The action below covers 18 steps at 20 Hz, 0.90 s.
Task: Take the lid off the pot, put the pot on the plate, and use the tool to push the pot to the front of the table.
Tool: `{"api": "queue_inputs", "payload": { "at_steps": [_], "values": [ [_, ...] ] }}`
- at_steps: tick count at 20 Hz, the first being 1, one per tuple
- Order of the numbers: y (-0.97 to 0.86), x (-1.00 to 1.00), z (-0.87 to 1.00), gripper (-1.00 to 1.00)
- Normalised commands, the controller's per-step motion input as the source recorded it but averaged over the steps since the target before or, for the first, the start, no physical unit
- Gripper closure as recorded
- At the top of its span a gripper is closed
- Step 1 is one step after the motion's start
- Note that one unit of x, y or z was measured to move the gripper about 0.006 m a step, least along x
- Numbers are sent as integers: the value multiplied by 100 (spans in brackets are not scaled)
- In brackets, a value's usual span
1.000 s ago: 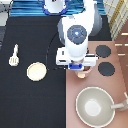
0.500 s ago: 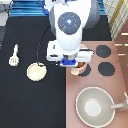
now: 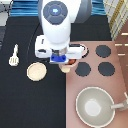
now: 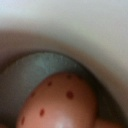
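**Gripper low over the pot at the stove's edge**

Gripper [image 3: 64, 62] sits right down on the pot [image 3: 70, 63], by the stove's [image 3: 95, 87] edge; the jaws grip it. The pot looks small, light and stiff, probably slick; its rim or side tabs seem best to hold. Toward the exterior view's left lies the plate [image 3: 35, 71], then the tool [image 3: 14, 56]. Burners [image 3: 104, 51] and sink crowd the other side.
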Motion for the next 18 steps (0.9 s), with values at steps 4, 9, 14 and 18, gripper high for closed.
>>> {"api": "queue_inputs", "payload": {
  "at_steps": [4, 9, 14, 18],
  "values": [
    [-88, -19, 7, 100],
    [-87, -24, 0, 100],
    [-87, -37, -30, 100],
    [-83, -39, -47, 100]
  ]
}}
